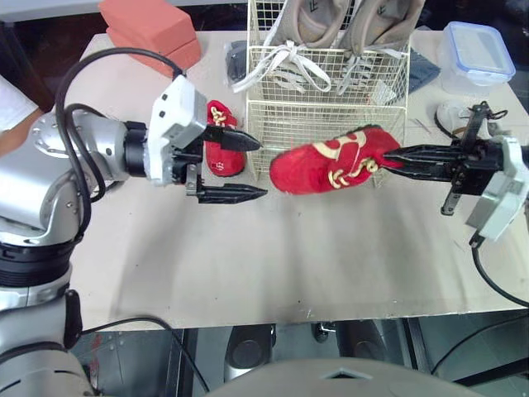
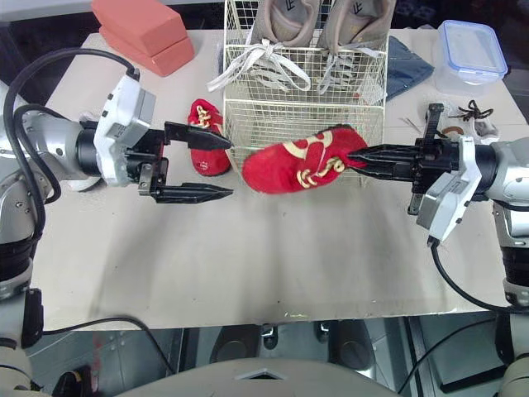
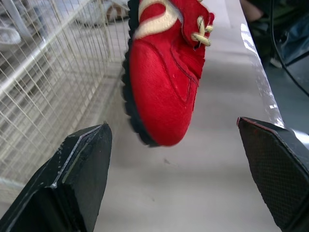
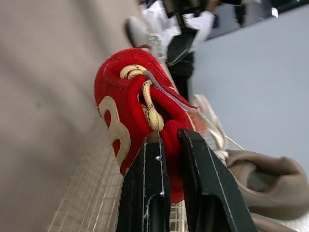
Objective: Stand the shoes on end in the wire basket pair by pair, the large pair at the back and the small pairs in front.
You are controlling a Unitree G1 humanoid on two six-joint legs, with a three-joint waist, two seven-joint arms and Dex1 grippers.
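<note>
Looking at the table, where is my red shoe?

Your right gripper (image 1: 387, 155) has it. The two black fingers are pinched tight on the back rim of the red shoe (image 1: 322, 165). The shoe is at 6 o'clock of the wire basket (image 1: 326, 106), right by its front wall. Its toe points to 9 o'clock. I cannot tell if the shoe touches the wire.

And my left gripper?

Your left gripper (image 1: 261, 169) is spread wide and holds nothing. It sits at 9 o'clock of the held shoe. Its fingertips are near the toe but apart from it.

Where is the other red one?

The second red shoe (image 1: 221, 153) lies on the table (image 1: 289, 256) at 9 o'clock of the basket, just beside it. It is just behind the top finger of your left gripper.

What is in the basket?

The large tan pair (image 1: 318, 18) stands on end in the back part. Its white laces (image 1: 285, 58) hang over the wire.

What else is on the table?

You have pink blocks (image 1: 149, 29) at 10 o'clock of the basket and a clear box (image 1: 473, 54) with a blue lid at 2 o'clock.
</note>
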